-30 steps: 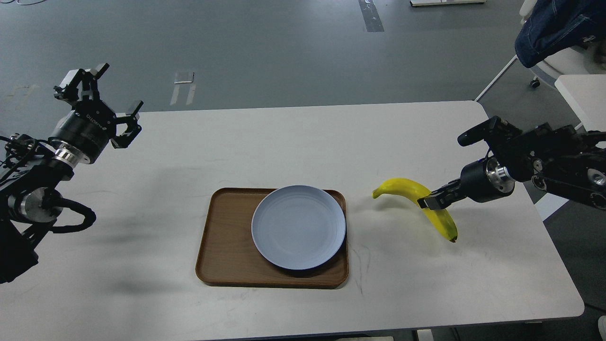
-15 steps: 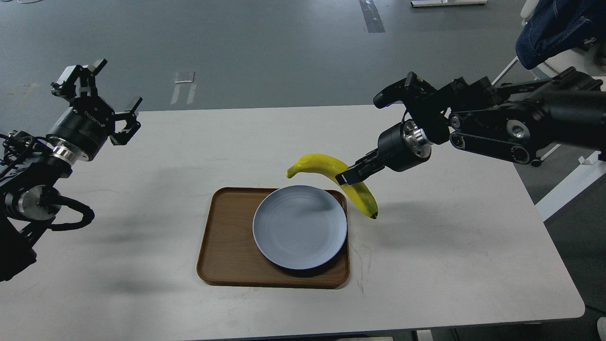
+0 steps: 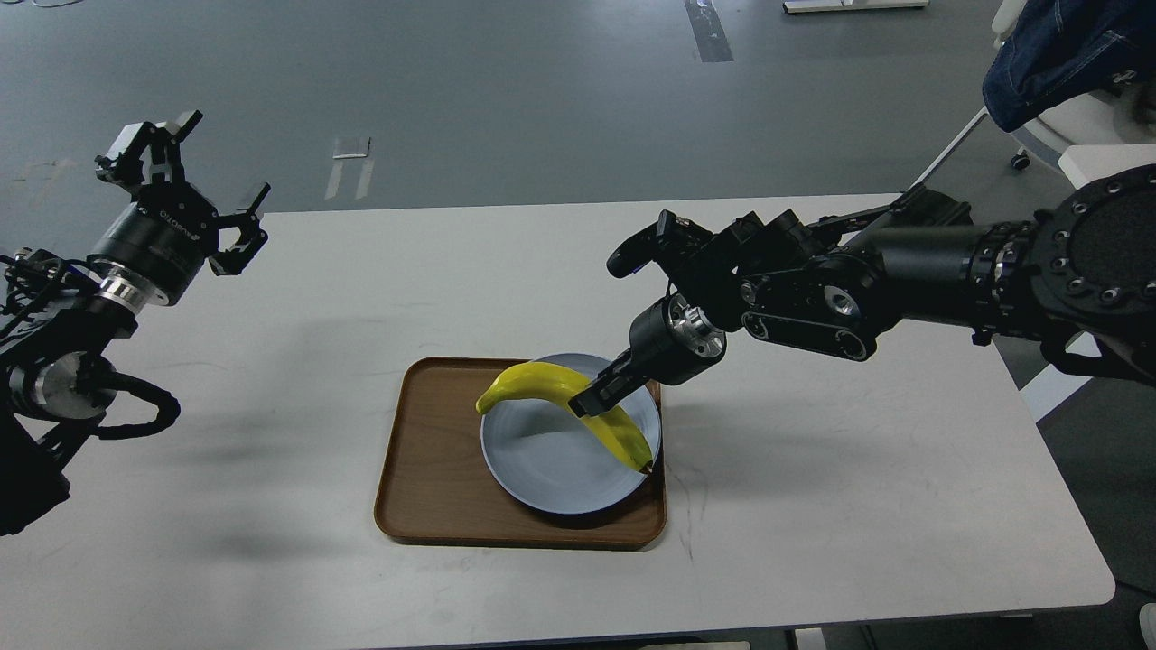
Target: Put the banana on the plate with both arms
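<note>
The yellow banana [image 3: 551,388] hangs over the pale blue-grey plate [image 3: 551,469], gripped near its middle by my right gripper [image 3: 587,401]. Its stem end points left past the plate's left rim, and its dark tip points down toward the plate's right rim. I cannot tell whether the tip touches the plate. The plate sits on the right half of a brown wooden tray [image 3: 429,469]. My left gripper [image 3: 185,181] is open and empty, raised above the table's far left corner, well away from the plate.
The white table [image 3: 813,506] holds only the tray and plate. A blue cloth on a white chair [image 3: 1057,54] stands beyond the table's far right corner. Grey floor lies behind the table.
My right arm has carried the banana from the table's right side leftward to over the plate. My left arm has barely moved.
</note>
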